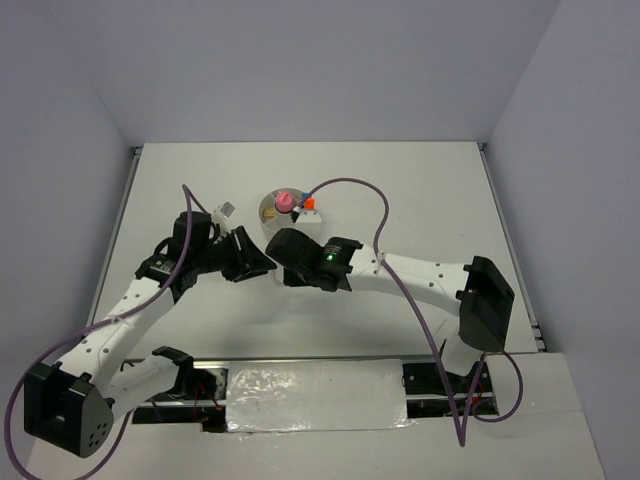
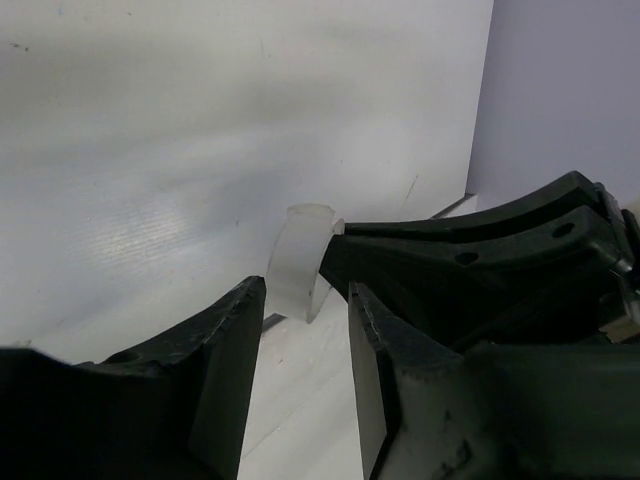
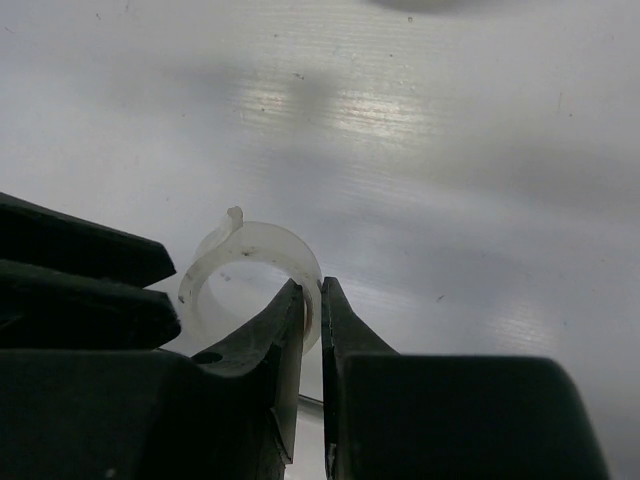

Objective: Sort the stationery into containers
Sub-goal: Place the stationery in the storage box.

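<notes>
Right wrist view: the clear tape ring (image 3: 262, 240) is pinched at its wall by the right gripper (image 3: 312, 290), with one finger placed inside the ring and one outside. The left gripper (image 2: 305, 290) is closing, its fingertips just beside the ring and not closed on it. From the top external camera both grippers are seen meeting just near of the round white tub (image 1: 265, 212), in which a pink tube (image 1: 284, 201) is seen, around the middle of the tabletop (image 1: 420, 190).
</notes>
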